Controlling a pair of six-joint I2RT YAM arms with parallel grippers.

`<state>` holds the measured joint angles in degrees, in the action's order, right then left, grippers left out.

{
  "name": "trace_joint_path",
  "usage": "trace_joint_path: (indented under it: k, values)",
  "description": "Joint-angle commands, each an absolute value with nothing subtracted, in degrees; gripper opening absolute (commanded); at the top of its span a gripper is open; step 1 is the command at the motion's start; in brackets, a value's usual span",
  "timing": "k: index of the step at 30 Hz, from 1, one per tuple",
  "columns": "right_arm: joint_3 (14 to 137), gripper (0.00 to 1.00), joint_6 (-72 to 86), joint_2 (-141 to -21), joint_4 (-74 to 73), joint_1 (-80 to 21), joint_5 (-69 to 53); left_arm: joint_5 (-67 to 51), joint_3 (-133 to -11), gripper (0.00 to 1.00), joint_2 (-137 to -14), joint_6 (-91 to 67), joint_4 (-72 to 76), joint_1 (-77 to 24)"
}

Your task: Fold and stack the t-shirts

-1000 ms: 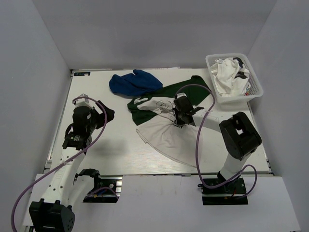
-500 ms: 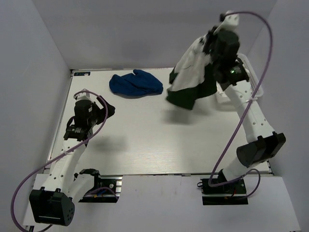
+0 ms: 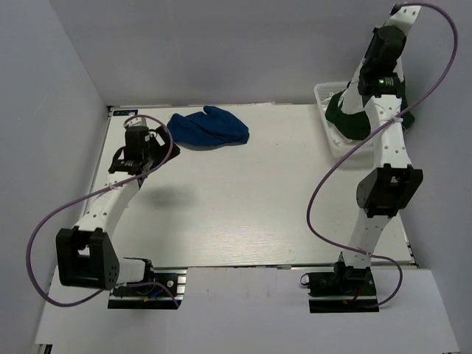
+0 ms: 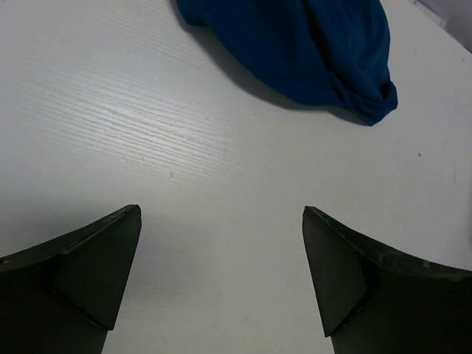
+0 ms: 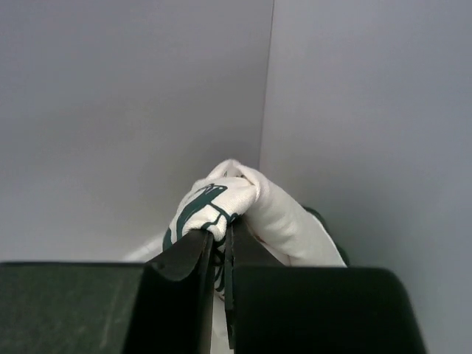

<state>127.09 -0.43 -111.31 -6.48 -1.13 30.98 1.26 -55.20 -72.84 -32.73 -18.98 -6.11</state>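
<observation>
**Two tees hanging high at upper right, nothing folded yet**

Grey walls are closing in a white tabletop (image 3: 243, 206) that is lying mostly bare in the overhead view. A crumpled blue tee (image 3: 210, 127) is resting on it in the upper left of the frame. The left hand (image 4: 220, 214) is hovering low just beside that tee, its jaws spread wide and gripping nothing. In its wrist view the blue cloth is filling the upper right.

At the upper right of the overhead frame the right arm is reaching up tall. The right hand (image 5: 223, 232) is pinching a bunched fold of a white tee (image 5: 251, 195) with dark green print, jaws nearly together on the cloth. A green tee (image 3: 346, 118) is dangling below it, over the basket (image 3: 346, 153). Whether the green one is also caught in the jaws or only tangled with the white one is hard to tell.

By my reading, the work is sitting at the sorting stage: no shirt is lying flat and no stack exists. The next move is likely calling for bringing the bundle down into the white basket at the right and releasing it there.
</observation>
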Motion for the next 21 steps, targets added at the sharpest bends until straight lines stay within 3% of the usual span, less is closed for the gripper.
trace_joint_path:
  k: [1,3,4,5,6,7,13,16,21]
  values:
    - [122.55,0.0,-0.44,-113.19,-3.51,1.04,28.48,2.2,-59.93,1.0,-76.71,-31.64,-18.19,-5.89]
    - [118.49,0.0,4.3,-113.9,-4.39,2.1,28.22,2.2,-61.78,1.0,-81.28,-30.94,-18.19,-5.89]
    - [117.52,0.12,5.26,-114.78,-6.31,2.81,26.91,2.2,-64.22,1.0,-82.95,-30.94,-18.19,-5.89]
    - [117.94,0.58,7.97,-115.39,-9.37,2.9,26.29,2.2,-65.81,1.0,-84.71,-30.42,-18.19,-5.89]
    - [118.47,0.79,8.35,-115.49,-10.62,2.99,24.37,2.2,-69.31,1.0,-88.47,-29.45,-18.8,-5.89]
    - [118.82,0.9,8.61,-114.97,-12.29,2.29,22.0,2.72,-71.26,1.0,-90.51,-29.44,-18.81,-5.89]
    - [110.4,0.9,8.53,-107.68,-10.21,-4.21,4.67,5.45,-91.02,1.0,-111.12,-27.42,-25.91,-5.36]
    - [104.52,0.9,5.02,-107.57,-8.36,-10.88,3.43,5.45,-102.8,1.0,-119.41,-27.42,-29.87,-5.36]
    - [104.85,0.9,1.67,-113.53,-9.14,-17.48,0.71,1.51,-123.18,1.0,-134.8,-27.42,-36.03,-5.36]
